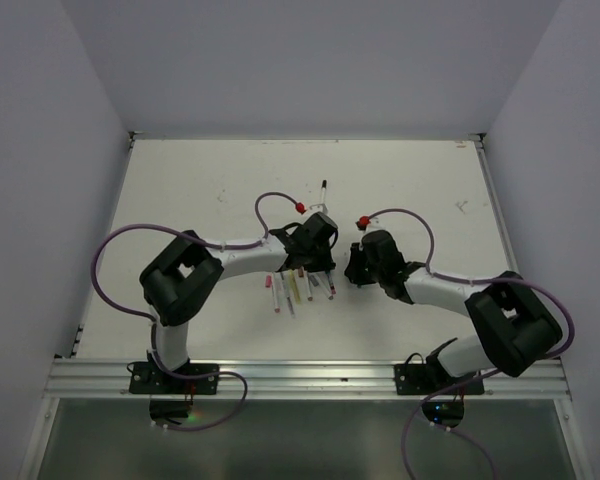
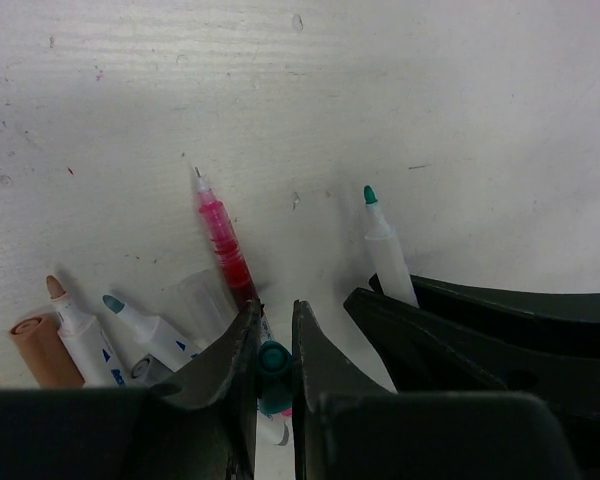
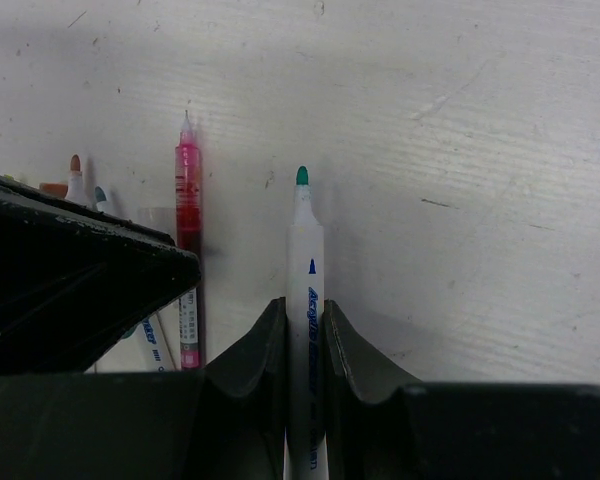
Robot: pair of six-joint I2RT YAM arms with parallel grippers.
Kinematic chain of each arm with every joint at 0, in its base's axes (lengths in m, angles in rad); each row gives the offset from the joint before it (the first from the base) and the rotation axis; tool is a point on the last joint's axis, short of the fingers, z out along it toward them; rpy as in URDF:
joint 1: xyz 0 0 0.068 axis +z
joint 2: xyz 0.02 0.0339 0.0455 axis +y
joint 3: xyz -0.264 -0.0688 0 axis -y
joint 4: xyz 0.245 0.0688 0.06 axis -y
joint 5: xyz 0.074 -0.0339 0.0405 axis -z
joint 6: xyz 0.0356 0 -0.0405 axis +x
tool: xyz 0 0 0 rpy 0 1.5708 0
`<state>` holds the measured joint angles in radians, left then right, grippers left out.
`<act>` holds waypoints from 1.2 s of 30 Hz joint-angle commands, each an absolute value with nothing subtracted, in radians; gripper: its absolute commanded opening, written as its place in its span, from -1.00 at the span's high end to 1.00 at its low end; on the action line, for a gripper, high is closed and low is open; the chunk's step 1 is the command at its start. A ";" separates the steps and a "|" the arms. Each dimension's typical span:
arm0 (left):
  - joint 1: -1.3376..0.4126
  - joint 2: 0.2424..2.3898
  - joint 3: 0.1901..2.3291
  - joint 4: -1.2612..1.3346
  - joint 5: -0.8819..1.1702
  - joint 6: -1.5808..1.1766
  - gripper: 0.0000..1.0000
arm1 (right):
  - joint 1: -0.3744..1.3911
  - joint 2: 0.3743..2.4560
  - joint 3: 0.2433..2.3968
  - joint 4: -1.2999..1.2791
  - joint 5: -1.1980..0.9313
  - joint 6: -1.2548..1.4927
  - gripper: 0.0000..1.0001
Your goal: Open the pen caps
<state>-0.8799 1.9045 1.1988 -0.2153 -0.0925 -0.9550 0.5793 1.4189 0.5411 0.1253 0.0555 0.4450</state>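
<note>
Pen cap (image 2: 273,364) lengthwise in left claw (image 2: 275,312)

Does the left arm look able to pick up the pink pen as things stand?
Probably not yet: the left gripper is shut on the teal-green cap, though the pink pen lies uncovered just ahead of it.

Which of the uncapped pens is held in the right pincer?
The white-barrelled pen with the green tip, its barrel clamped in the right pincer. The pink pen beside it and the brown-tipped pen lie loose on the table.
</note>
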 commanded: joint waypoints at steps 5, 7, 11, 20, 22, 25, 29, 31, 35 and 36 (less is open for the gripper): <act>-0.887 1.924 1.244 -0.202 -0.126 -0.996 0.60 | 0.575 1.463 0.566 0.228 0.015 0.437 1.00; -0.887 1.928 1.244 -0.196 -0.123 -1.002 0.56 | 0.574 1.473 0.565 0.236 0.012 0.437 1.00; -0.887 1.930 1.244 -0.196 -0.124 -1.005 0.48 | 0.574 1.483 0.565 0.244 0.011 0.434 1.00; -0.887 1.881 1.238 -0.222 -0.143 -1.006 0.39 | 0.575 1.511 0.566 0.245 0.006 0.426 0.95; -0.887 1.843 1.236 -0.236 -0.169 -0.997 0.36 | 0.575 1.516 0.566 0.244 0.005 0.425 0.84; -0.887 1.772 1.227 -0.267 -0.224 -0.980 0.32 | 0.575 1.517 0.566 0.239 -0.017 0.425 0.67; -0.881 1.674 1.180 -0.311 -0.317 -0.963 0.23 | 0.574 1.496 0.572 0.219 -0.025 0.426 0.49; -0.853 1.616 1.149 -0.318 -0.334 -0.959 0.22 | 0.574 1.476 0.578 0.206 -0.018 0.425 0.38; -0.790 1.505 1.045 -0.337 -0.383 -0.940 0.10 | 0.575 1.431 0.601 0.152 -0.008 0.422 0.28; -0.776 1.458 1.028 -0.341 -0.405 -0.930 0.00 | 0.575 1.422 0.604 0.143 -0.008 0.420 0.28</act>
<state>-0.8227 1.5387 1.0832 -0.2935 -0.2924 -0.9596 0.5766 1.4757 0.5591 0.1913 -0.0174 0.4339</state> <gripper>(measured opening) 0.470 0.355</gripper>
